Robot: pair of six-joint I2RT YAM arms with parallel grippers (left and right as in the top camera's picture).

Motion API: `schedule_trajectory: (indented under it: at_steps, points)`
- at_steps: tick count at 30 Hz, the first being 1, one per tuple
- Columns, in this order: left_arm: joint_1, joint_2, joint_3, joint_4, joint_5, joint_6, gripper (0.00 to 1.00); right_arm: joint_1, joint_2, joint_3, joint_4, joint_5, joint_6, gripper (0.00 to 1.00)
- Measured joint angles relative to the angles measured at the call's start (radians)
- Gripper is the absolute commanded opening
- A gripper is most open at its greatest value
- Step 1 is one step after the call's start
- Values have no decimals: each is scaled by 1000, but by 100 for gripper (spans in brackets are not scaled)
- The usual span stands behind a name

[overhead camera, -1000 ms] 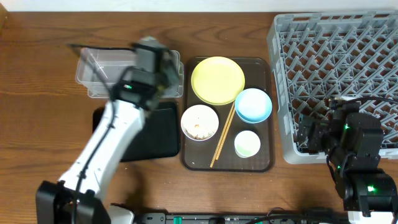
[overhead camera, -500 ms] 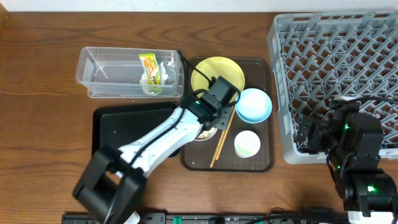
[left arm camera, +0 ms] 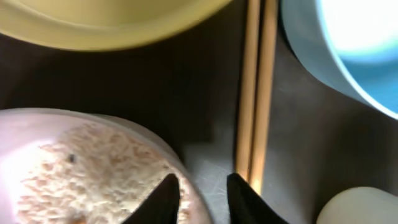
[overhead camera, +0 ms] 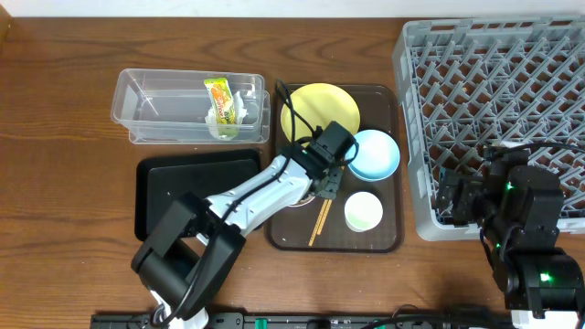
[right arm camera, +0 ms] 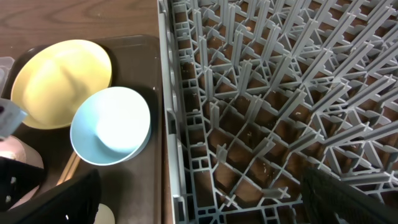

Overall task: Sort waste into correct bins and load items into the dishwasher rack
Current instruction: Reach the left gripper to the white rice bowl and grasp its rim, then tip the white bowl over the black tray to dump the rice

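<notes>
Left arm (overhead camera: 247, 192): mine, stretched slantwise from the table's near edge across the black tray (overhead camera: 163, 187) to the brown tray (overhead camera: 384, 108), wrist bent down.

Left gripper (left arm camera: 203, 198): low over the brown tray, jaws a little apart, pinching nothing. One tip is over the rim of the white bowl (left arm camera: 37, 134), the other just beside the chopsticks (left arm camera: 255, 93).

White bowl: holds rice (left arm camera: 87, 171).

Plate (overhead camera: 315, 114), blue bowl (overhead camera: 375, 155), cup (overhead camera: 364, 212): on the brown tray.

Tub (overhead camera: 151, 105): holds wrapper (overhead camera: 222, 97) and paper (overhead camera: 239, 113).

Right arm (overhead camera: 523, 219): folded at the near edge of the rack (overhead camera: 494, 82).

Right gripper (right arm camera: 199, 214): jaws spread wide, holding nothing, pointed at the rack's rim.
</notes>
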Motion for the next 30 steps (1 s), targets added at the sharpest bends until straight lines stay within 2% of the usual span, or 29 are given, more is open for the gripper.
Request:
schedule_trajectory:
  at_steps: [2,5,13,19,25,30]
  points:
    - [-13,4,0,0,3,0,19,0,0,0,0,0,0,99]
    - [-24,4,0,0,9,-4,6,0,0,0,0,0,0,99]
    - [-29,-15,0,-29,-12,5,6,0,0,0,0,0,0,99]
    - [-6,-137,0,-104,0,16,6,0,0,0,0,0,0,99]
    - [139,-336,0,-196,35,28,6,0,0,0,0,0,0,99]
    - [365,-400,0,-273,219,84,6,0,0,0,0,0,0,99]
